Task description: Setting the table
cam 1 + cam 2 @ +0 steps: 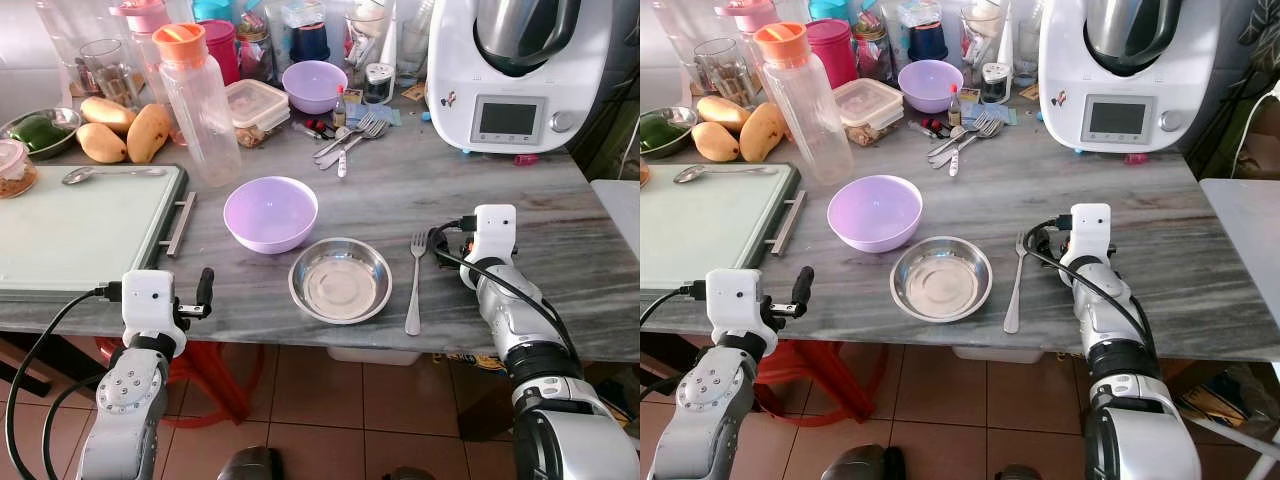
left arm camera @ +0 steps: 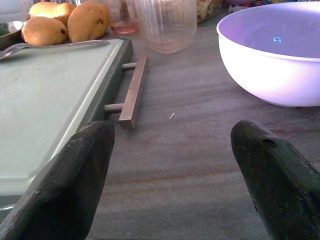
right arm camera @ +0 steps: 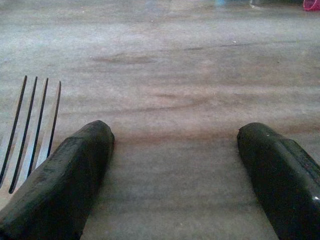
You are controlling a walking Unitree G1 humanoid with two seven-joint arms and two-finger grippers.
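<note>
A shallow steel dish (image 1: 340, 280) sits near the front edge of the grey marble table (image 1: 560, 250). A fork (image 1: 415, 285) lies just to its right, tines pointing away from me. Behind the dish stands a lilac bowl (image 1: 270, 213), which the left wrist view also catches (image 2: 272, 60). My right gripper (image 1: 440, 245) rests low over the table just right of the fork's tines (image 3: 30, 125); it is open and holds nothing (image 3: 175, 175). My left gripper (image 1: 205, 290) hovers at the front edge, left of the dish. It is open and empty (image 2: 175, 175).
A pale green board (image 1: 70, 225) with a metal handle (image 1: 180, 222) and a spoon (image 1: 110, 174) lies at the left. Behind stand a clear bottle (image 1: 200, 105), mangoes (image 1: 125, 130), a second lilac bowl (image 1: 314, 85), loose cutlery (image 1: 350, 140) and a white kitchen machine (image 1: 520, 70).
</note>
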